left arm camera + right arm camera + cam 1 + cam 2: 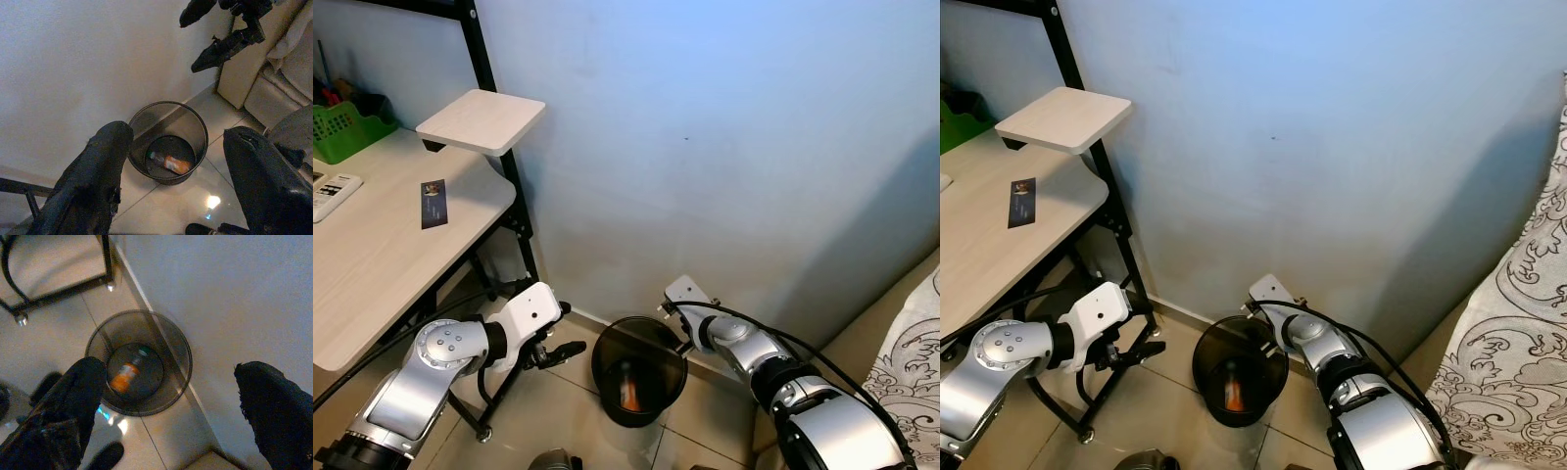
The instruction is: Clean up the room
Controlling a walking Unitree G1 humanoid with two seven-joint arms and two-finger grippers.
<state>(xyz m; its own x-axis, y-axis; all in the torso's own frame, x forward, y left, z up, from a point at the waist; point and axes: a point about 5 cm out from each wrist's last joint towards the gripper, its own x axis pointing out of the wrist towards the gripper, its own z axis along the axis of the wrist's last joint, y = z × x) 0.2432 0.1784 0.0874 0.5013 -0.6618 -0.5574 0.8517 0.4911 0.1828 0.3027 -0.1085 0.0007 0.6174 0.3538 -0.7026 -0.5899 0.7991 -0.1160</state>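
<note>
Wastebasket [639, 369] of dark wire mesh stands on the tiled floor against the blue wall, just beside the black frame of the desk [382, 255]. It looks light and stiff, easy to tip; I judge the rim the best place to grasp if it needs moving. On the desk lie a small dark card [433, 203], a remote [331, 193] and a green basket [347, 125]. The left gripper [566, 351] hovers left of the wastebasket, fingers spread and empty; the right gripper [166, 416] hangs over the far rim, likewise spread with nothing between. At the bottom of the basket lies an orange bottle [168, 163] with a green cap: light, smooth, likely slippery, best pinched across its middle.
</note>
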